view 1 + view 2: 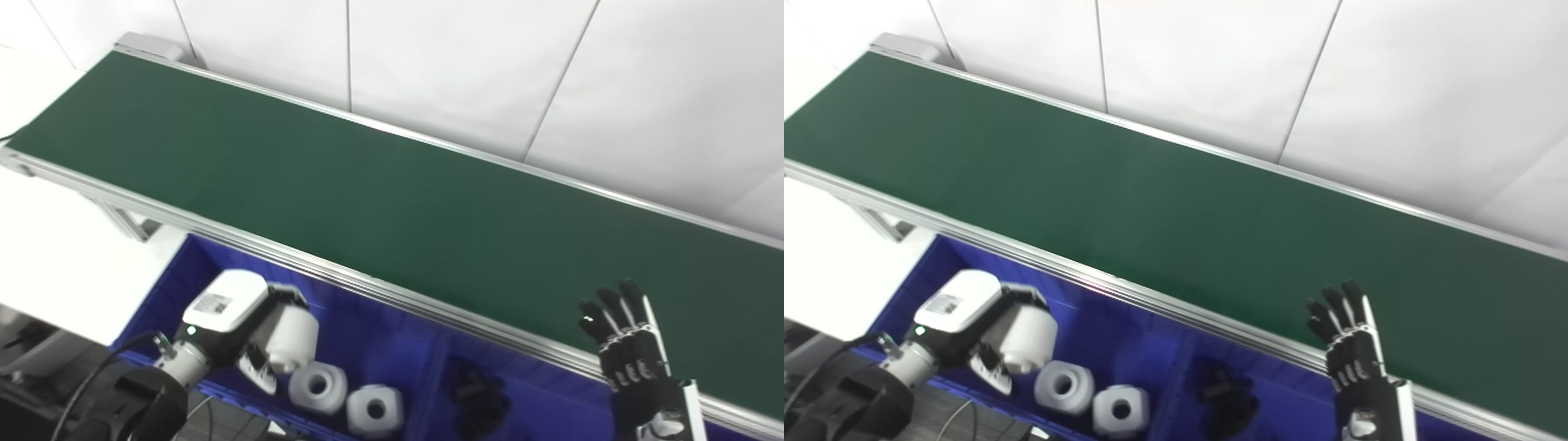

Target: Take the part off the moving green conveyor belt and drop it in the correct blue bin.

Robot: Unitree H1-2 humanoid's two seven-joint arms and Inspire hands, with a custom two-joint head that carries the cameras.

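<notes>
Bare green conveyor belt (392,202) above blue bins (367,331)

Left hand (257,334) grips a white cylindrical part (293,340) over the left bin, beside two white parts (318,386); right hand (631,349) hovers, fingers spread, holding nothing

Green conveyor belt (392,202) in aluminium side rails (367,285), running diagonally, blue bins (373,334) just below its near rail, grey floor (55,245) beneath.
</notes>
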